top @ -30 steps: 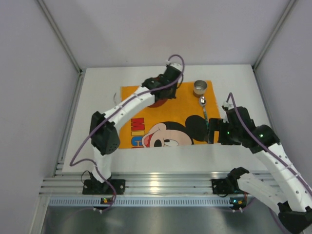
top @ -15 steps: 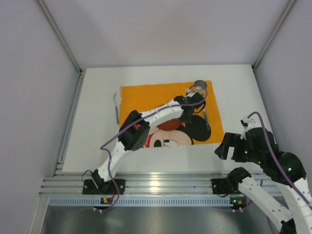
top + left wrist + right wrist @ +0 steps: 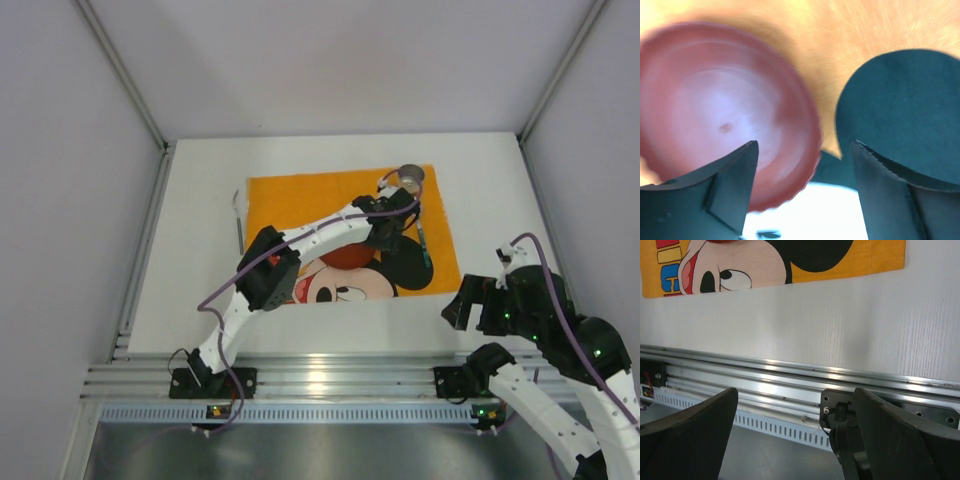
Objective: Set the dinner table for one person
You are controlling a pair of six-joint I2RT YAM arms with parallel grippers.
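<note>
A red bowl [image 3: 343,257] [image 3: 725,120] rests on the orange cartoon-mouse cloth [image 3: 300,195], which lies on the white dinner table [image 3: 195,210]. My left gripper [image 3: 381,236] [image 3: 805,150] hovers low over the bowl's right rim with its jaws wide apart. One finger [image 3: 725,190] overlaps the rim and grips nothing. A metal cup [image 3: 410,178] stands at the cloth's far right corner. A teal-handled spoon [image 3: 422,238] lies below the cup. My right gripper [image 3: 457,308] [image 3: 795,390] stands open and empty over the table's near right edge.
A fork [image 3: 239,222] lies on the bare table just left of the cloth. The metal rail [image 3: 320,378] [image 3: 790,375] with both arm bases runs along the near edge. Grey walls close in the table on three sides.
My left arm carried the red bowl from the cloth's far part to its middle, then opened its jaws. My right arm drew back from the spoon to the near right edge.
</note>
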